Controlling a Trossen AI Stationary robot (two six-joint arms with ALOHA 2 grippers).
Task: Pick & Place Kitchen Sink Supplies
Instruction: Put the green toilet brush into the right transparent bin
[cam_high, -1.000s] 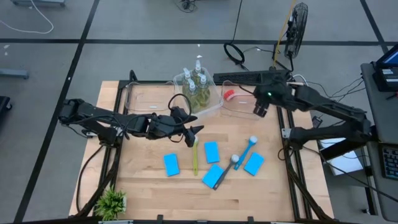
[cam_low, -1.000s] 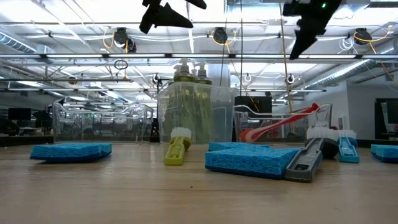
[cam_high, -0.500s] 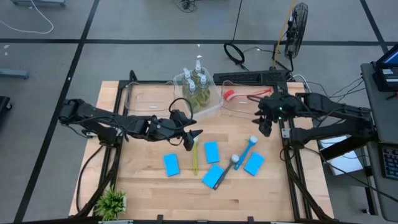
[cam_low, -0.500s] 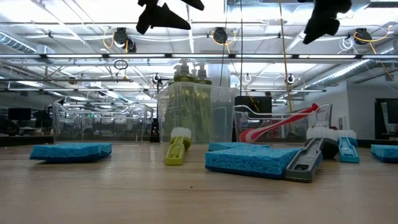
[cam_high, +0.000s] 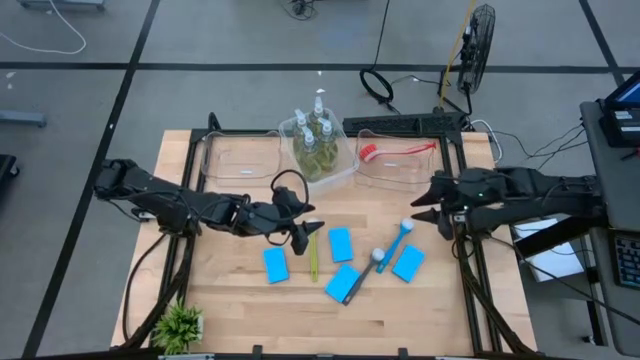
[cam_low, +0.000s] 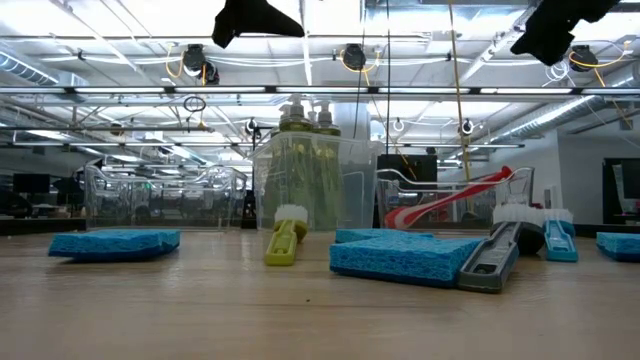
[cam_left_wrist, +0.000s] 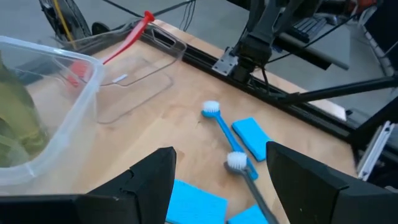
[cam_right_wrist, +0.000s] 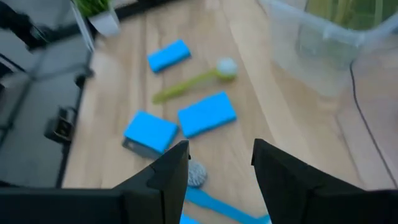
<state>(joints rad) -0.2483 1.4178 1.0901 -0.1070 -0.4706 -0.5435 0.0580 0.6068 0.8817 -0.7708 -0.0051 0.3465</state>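
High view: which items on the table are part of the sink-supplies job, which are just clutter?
Job items: pump bottles in the middle tub; red brush in the right tub; yellow-green brush; blue brush; grey brush; four blue sponges.

Lying about: potted plant; empty left tub.

A light wooden desk (cam_high: 240, 300) stands on a grey concrete floor (cam_high: 200, 90) crossed by dark seams, with black cables (cam_high: 378, 85) and a standing fan (cam_high: 478, 45) behind it and a small potted plant (cam_high: 180, 325) at one corner. At desk height, a long hall opens beyond, its ceiling lined with bright strip lights (cam_low: 420, 60) and pipes.
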